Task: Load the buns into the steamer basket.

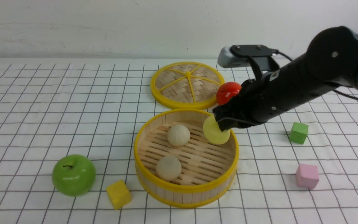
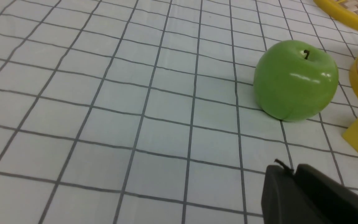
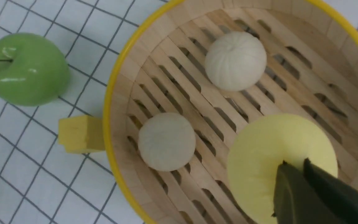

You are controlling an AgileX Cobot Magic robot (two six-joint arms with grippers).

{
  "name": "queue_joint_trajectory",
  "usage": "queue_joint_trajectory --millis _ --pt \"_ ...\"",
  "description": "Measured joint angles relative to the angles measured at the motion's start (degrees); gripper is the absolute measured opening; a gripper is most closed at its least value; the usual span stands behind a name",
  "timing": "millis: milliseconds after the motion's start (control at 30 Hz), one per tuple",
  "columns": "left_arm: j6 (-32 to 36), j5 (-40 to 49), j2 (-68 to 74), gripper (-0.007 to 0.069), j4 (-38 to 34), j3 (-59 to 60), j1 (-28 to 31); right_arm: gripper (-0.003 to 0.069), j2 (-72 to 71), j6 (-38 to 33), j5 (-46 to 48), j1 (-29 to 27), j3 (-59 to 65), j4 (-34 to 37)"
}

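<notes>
Front view is showing the right gripper (image 1: 222, 126) clamping the yellow bun (image 1: 215, 131) over the steamer basket (image 1: 186, 187), near the counter's middle, joining 2 white buns (image 1: 178, 135). It's probably light, squashy; its sides are suiting the grip.

table (image 1: 42, 102): gridded cloth | steamer basket (image 1: 185, 187) | lid (image 1: 187, 84) | apple (image 1: 73, 175) | red fruit (image 1: 227, 91) | 3 cubes (image 1: 118, 194)

My view fills with a table (image 1: 42, 102) under a white cloth ruled in thin dark grid lines, running from the bottom edge up past mid-frame. Across the top of the frame stands a plain white wall (image 1: 89, 28), faintly scuffed. Light is even and soft, with weak shadows.
</notes>
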Motion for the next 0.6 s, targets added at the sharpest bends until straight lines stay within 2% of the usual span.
queue_joint_trajectory --millis 167,400,433,600 --pt "0.0 0.0 0.0 0.0062 0.0 0.0 0.0 0.0044 5.04 -0.6 -2.97 0.0 0.0 0.57" --pt "0.0 0.0 0.0 0.0065 0.0 0.0 0.0 0.0221 8.08 -0.62 -6.02 0.0 0.0 0.94" --pt "0.0 0.0 0.0 0.0065 0.0 0.0 0.0 0.0267 7.78 -0.62 -5.97 0.0 0.0 1.08" --pt "0.0 0.0 0.0 0.0065 0.0 0.0 0.0 0.0344 4.18 -0.62 -2.74 0.0 -0.02 1.08"
